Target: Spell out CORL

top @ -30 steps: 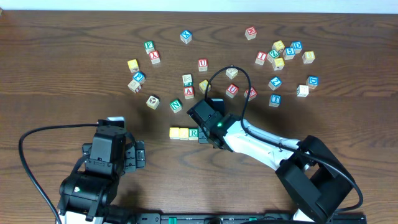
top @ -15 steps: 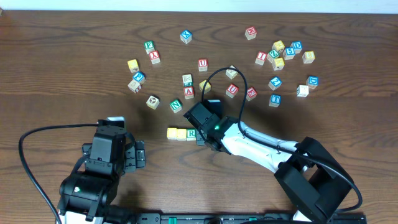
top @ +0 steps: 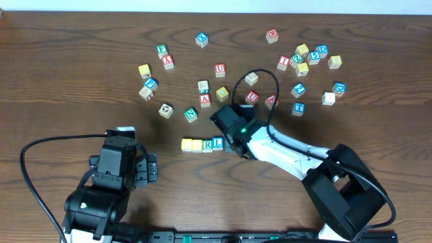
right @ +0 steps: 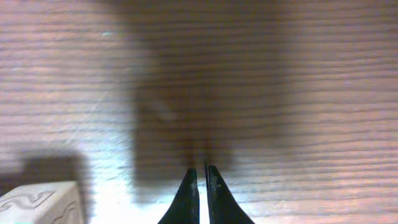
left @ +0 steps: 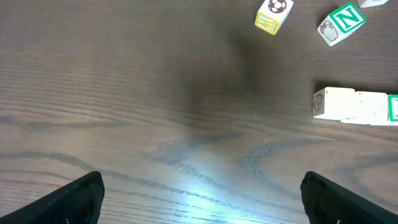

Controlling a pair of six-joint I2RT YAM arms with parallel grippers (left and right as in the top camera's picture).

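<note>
Four cubes stand in a touching row on the table: two yellow cubes [top: 187, 144] [top: 197, 144], a white cube with a green R [top: 207, 144], and a cube with a blue L [top: 217, 143]. My right gripper [top: 232, 144] is shut and empty, just right of the L cube and apart from it. In the right wrist view its closed fingertips [right: 202, 173] hang over bare wood, with a pale cube corner [right: 40, 202] at the lower left. My left gripper [top: 151, 167] is open and empty, left of the row. The row's pale end [left: 351, 106] shows in the left wrist view at the right edge.
Many other letter cubes lie scattered across the far half of the table, such as a green N cube [top: 191, 114], a red A cube [top: 205, 100] and a cluster at the far right [top: 307, 55]. The N cube [left: 339, 22] and a football-picture cube [left: 272, 14] show in the left wrist view.
My right gripper nudged the row slightly left, then drew back right and away. The L cube, hidden under it before, now shows at the row's right end. The left arm is still.
</note>
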